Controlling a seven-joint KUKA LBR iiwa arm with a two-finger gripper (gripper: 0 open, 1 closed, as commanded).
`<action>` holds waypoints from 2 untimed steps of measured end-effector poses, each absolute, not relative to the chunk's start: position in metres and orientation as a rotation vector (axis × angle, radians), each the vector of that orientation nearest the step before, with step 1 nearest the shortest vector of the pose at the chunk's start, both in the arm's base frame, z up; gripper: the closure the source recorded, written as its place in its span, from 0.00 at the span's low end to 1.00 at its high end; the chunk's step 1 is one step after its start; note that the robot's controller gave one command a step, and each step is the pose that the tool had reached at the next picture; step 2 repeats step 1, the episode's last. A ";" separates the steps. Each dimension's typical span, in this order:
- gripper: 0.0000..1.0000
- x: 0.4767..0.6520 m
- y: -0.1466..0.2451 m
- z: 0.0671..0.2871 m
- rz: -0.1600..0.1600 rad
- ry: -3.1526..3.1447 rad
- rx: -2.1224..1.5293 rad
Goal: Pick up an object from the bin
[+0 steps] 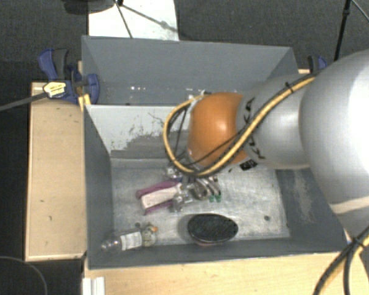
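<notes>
A purple-and-white tube [155,196] lies flat on its side, just beside my gripper [195,192], toward the view's left.

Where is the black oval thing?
In the camera view, the black oval lies at the front of the bin. It is to the right of the clear bottle and just below the purple-and-white tube.
</notes>
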State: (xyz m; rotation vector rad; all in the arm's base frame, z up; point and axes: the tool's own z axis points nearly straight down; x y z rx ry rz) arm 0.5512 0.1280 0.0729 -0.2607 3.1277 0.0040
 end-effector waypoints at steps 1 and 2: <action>1.00 0.558 0.120 0.218 0.001 3.112 -0.352; 1.00 0.558 0.120 0.218 0.001 3.112 -0.352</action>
